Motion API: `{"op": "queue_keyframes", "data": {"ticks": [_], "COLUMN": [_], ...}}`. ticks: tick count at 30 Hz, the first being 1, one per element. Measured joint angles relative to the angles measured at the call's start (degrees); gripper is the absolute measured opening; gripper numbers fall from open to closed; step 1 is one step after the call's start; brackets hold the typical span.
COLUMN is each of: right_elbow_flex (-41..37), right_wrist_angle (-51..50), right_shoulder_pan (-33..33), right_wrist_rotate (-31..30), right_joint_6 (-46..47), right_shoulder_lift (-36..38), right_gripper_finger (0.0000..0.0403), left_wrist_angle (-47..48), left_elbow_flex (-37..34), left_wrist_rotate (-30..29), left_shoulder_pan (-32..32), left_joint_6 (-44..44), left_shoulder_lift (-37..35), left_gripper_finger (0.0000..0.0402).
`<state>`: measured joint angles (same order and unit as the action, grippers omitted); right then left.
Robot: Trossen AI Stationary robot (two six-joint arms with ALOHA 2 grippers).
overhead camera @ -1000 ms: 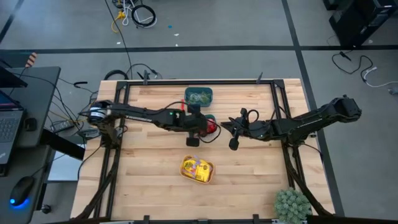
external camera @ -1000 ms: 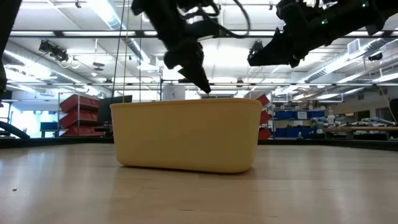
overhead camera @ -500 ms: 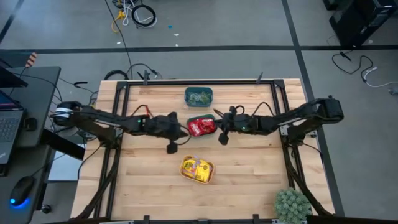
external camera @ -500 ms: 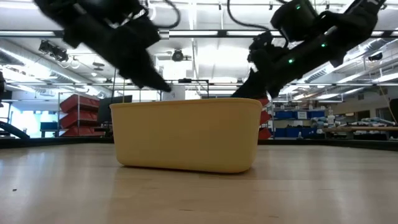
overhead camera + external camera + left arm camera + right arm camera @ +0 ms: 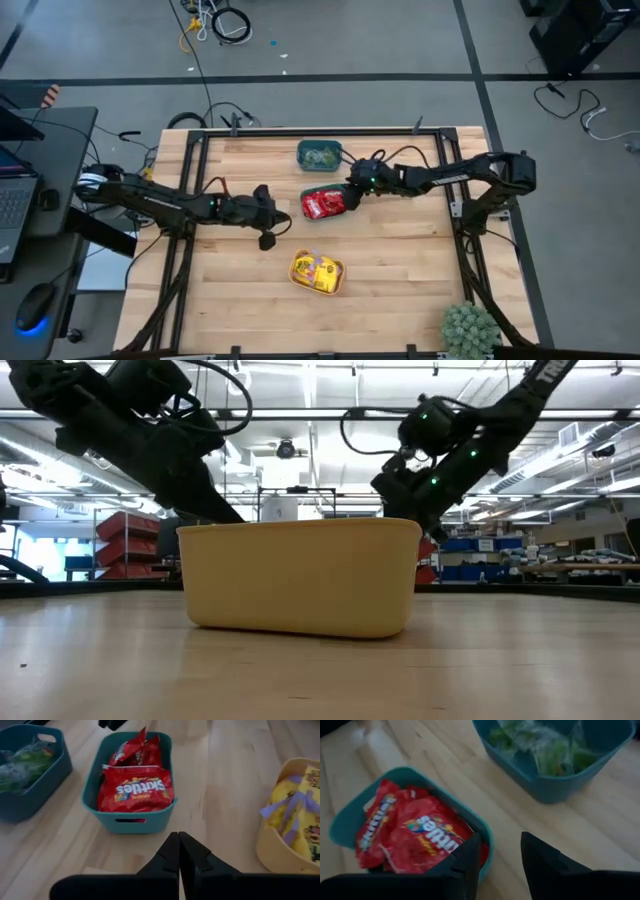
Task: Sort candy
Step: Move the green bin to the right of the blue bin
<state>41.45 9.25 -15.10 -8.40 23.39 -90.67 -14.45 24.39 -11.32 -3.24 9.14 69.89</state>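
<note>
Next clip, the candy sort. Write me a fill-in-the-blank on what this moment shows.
1. The red packets lie in a ____ bin.
2. The yellow packets fill the ____ bin.
3. The left gripper has its fingers ____.
4. The right gripper hangs over the bin of ____ packets.

Missing words: teal; yellow; shut; red

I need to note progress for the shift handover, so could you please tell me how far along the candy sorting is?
It looks nearly or fully done. Red shiny packets fill one teal bin, pale green packets another, yellow packets the cream tub. Nothing is held: the left gripper is shut and empty, the right gripper open over the red bin's edge. No loose candy shows on the wooden table.
</note>
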Motion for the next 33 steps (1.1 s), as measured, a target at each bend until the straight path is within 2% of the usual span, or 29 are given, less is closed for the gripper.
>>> {"op": "queue_keyframes", "data": {"ticks": [6,12,19,26,33], "right_elbow_flex": [2.6,4.7,5.2,5.3,5.2], "right_wrist_angle": [-0.3,-2.7,-3.7,-7.2,-17.0], "right_shoulder_pan": [-1.3,-1.3,-2.1,-4.7,-9.6], "right_wrist_rotate": [5.1,5.1,2.2,-1.3,-5.2], "right_joint_6": [0.7,0.9,1.1,2.0,-0.8], "right_shoulder_lift": [-3.9,-6.4,-6.7,-5.8,-1.4], "right_gripper_finger": [0.0104,0.0073,0.0008,0.0006,0.0003], "left_wrist_angle": [0.0,-0.1,-0.1,0.1,0.4], "left_elbow_flex": [-0.2,-0.2,-0.2,-0.2,-0.2], "left_wrist_rotate": [-0.8,-0.9,-1.0,-1.0,-1.1], "left_shoulder_pan": [-0.5,-0.6,-1.0,-2.0,-3.0], "left_joint_6": [-0.1,-0.1,-0.1,0.0,0.0], "left_shoulder_lift": [0.0,0.0,0.0,0.0,0.0], "left_gripper_finger": [0.0001,0.0001,0.0,0.0,0.0]}}
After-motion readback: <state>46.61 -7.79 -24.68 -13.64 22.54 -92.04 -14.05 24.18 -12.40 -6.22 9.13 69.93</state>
